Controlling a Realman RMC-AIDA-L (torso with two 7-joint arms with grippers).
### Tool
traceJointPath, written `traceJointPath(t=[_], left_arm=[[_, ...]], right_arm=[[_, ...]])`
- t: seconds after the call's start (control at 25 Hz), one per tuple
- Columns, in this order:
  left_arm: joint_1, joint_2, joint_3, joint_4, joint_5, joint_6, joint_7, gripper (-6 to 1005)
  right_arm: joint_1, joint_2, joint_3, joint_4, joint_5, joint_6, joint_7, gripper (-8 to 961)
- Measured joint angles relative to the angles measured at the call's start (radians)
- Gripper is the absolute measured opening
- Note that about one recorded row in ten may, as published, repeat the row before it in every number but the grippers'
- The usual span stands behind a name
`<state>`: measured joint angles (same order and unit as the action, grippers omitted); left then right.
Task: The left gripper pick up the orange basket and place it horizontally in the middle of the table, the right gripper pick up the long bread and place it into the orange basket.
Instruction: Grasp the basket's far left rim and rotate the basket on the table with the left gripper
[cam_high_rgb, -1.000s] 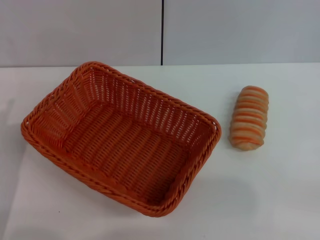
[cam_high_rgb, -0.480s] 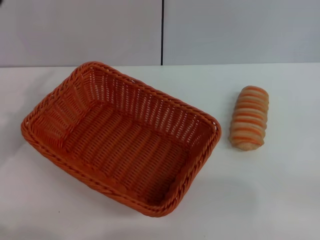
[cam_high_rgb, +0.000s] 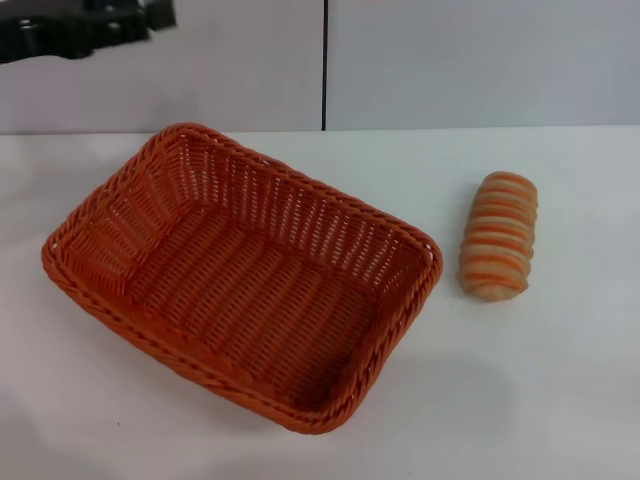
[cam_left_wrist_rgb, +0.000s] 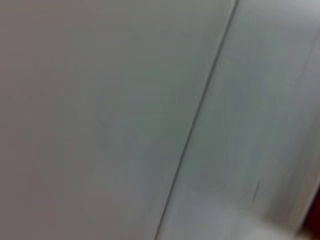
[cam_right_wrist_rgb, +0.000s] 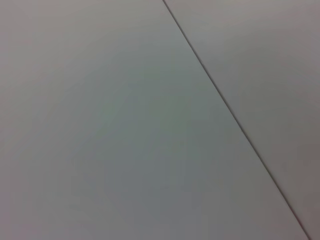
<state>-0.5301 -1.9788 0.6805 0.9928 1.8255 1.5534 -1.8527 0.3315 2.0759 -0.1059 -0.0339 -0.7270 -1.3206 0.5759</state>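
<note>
Orange wicker, the orange basket (cam_high_rgb: 240, 275) sits askew on the white table (cam_high_rgb: 560, 400), left of centre, with the striped long bread (cam_high_rgb: 498, 236) lying well apart to its right. The left gripper (cam_high_rgb: 85, 28) shows black at the far upper left, above the table's edge; whether its fingers are apart or together I cannot tell.

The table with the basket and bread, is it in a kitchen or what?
Probably not a kitchen; more likely a test room for a robot. The white table is bare but for an orange basket and a striped loaf, the wall is plain grey panels, and a black robot hand hangs above the far left corner.
</note>
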Motion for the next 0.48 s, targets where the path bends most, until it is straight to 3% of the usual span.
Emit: traceJointPath(t=[0.12, 0.28, 0.48], left_arm=[[-0.047, -0.016, 0.014, 0.107, 0.183, -0.004, -0.075, 751], [-0.109, -0.038, 0.018, 0.166, 0.382, -0.005, -0.106, 745], [-0.155, -0.063, 0.021, 0.168, 0.549, -0.033, -0.109, 738]], right_arm=[[-0.001, 0.0, 0.0, 0.001, 0.0, 0.004, 0.0, 730], [-0.001, 0.0, 0.0, 0.002, 0.0, 0.014, 0.001, 730], [0.0, 0.0, 0.0, 0.004, 0.0, 0.037, 0.001, 730]])
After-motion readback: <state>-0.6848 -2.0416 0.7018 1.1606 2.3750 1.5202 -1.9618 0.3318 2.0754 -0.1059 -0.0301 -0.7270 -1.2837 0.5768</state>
